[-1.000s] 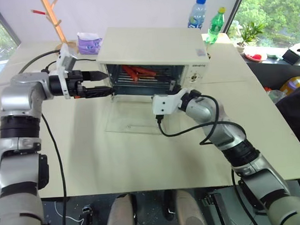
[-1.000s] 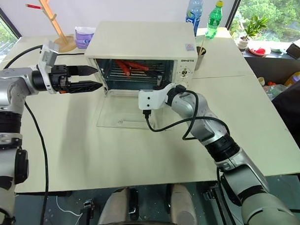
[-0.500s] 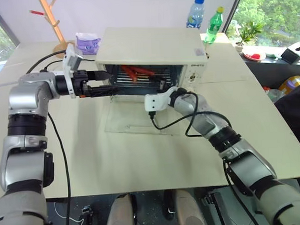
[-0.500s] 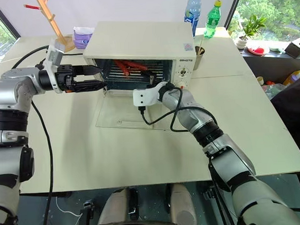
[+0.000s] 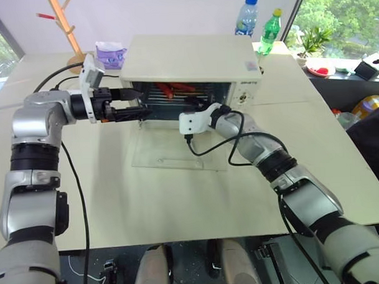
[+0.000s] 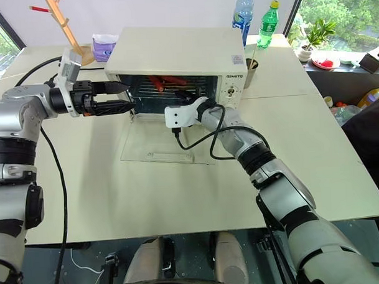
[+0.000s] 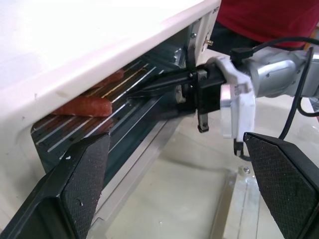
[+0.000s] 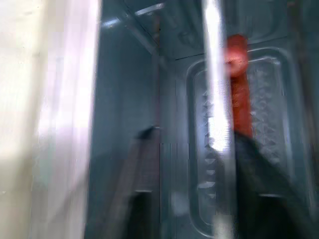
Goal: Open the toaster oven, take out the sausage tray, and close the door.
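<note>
1. The cream-white boxy toaster oven (image 5: 193, 64) sits toward the far side of the pale table (image 5: 179, 192), its two knobs on the right panel.
2. Its clear glass door (image 5: 177, 145) is folded all the way down and lies flat on the tabletop in front of the cavity, with the wide bar handle at the near edge.
3. Inside the oven, the shallow silver metal sausage tray (image 5: 175, 92) with its wire rack sits in the cavity; a few reddish-brown sausages lie on it toward the back left.
4. The right gripper (image 7: 142, 92) points level into the oven mouth, and its two black fingers are pressed together at the tray's front edge; from the left wrist view they appear pinched onto the rack wire, though the exact contact is hard to make out.
5. The left gripper (image 5: 131, 104) hovers level just outside the oven's left front corner, its fingers spread wide apart with nothing between them.
6. Behind the oven stand a blue-capped clear water bottle (image 5: 248, 16) and a green bottle with a yellow cap (image 5: 270, 32); a purple packet (image 5: 110, 54) and a wooden rack (image 5: 67, 25) stand at the far left.
</note>
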You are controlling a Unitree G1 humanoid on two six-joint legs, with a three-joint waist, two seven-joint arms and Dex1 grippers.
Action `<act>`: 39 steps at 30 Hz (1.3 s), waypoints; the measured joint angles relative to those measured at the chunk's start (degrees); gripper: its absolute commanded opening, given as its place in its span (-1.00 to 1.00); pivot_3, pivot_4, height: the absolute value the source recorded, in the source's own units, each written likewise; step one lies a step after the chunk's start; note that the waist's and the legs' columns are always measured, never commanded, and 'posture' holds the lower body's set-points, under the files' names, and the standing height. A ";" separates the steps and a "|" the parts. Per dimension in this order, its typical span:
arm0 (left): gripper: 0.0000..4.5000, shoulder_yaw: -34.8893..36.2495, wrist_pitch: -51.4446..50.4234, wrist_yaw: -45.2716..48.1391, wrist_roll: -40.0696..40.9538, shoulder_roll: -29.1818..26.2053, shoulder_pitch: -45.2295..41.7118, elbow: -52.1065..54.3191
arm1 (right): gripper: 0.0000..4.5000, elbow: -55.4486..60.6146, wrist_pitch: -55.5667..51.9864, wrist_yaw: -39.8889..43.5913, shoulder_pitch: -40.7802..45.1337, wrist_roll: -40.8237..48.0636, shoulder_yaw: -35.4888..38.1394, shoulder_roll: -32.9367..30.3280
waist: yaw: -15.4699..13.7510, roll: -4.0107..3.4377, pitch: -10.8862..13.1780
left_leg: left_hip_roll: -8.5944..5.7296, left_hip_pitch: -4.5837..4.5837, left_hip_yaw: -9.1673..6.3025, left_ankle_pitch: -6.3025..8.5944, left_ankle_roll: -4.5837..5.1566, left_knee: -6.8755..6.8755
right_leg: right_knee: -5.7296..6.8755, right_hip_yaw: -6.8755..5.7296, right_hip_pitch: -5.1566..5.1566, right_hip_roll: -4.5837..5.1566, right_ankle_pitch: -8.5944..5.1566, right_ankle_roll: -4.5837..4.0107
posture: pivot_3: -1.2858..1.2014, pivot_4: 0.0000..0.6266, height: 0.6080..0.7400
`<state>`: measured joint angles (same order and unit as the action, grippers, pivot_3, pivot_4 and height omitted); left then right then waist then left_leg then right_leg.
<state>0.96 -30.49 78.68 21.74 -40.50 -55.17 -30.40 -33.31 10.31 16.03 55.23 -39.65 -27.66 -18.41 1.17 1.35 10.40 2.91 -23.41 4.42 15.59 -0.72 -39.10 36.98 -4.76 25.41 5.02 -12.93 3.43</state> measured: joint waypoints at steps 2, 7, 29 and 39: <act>1.00 0.00 0.07 -0.02 0.00 0.03 0.00 -0.05 | -0.99 0.33 -0.42 0.09 0.02 -0.01 0.03 0.08 | 0.02 -0.01 0.00 | 0.00 0.00 0.00 0.00 0.00 0.00 | 0.00 0.00 0.00 0.00 0.00 0.00 | 0.03 -0.52 0.73; 1.00 0.00 0.16 -0.07 -0.03 0.37 -0.06 -0.88 | -0.99 0.51 -1.55 0.17 0.02 -0.02 0.02 0.32 | 0.03 0.00 0.00 | 0.00 0.00 0.00 0.00 0.00 0.00 | 0.00 0.00 0.00 0.00 0.00 0.00 | 0.03 -0.52 0.73; 1.00 -2.32 8.43 3.62 -5.11 4.65 -8.69 -16.46 | -0.99 27.10 -5.62 6.56 -16.14 0.47 1.35 -5.03 | -0.71 0.01 -0.01 | -0.06 -0.01 -0.02 0.00 0.00 -0.06 | -0.04 -0.01 -0.02 0.04 -0.01 0.01 | 0.03 -0.52 0.73; 1.00 -2.35 9.60 4.82 -6.78 5.38 -9.00 -19.05 | -0.99 33.73 -6.95 7.96 -20.88 0.59 3.39 -8.17 | -2.19 0.06 0.02 | -0.13 -0.12 -0.08 0.01 0.01 -0.06 | -0.20 -0.01 -0.03 0.07 -0.01 0.02 | 0.03 -0.52 0.73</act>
<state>-1.39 -20.89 83.50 14.97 -35.11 -64.16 -49.45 0.42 3.36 23.99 34.35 -39.05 -24.26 -26.58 -1.02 1.41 10.42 2.78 -23.53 4.35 15.59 -0.71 -39.15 36.79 -4.77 25.38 5.09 -12.94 3.45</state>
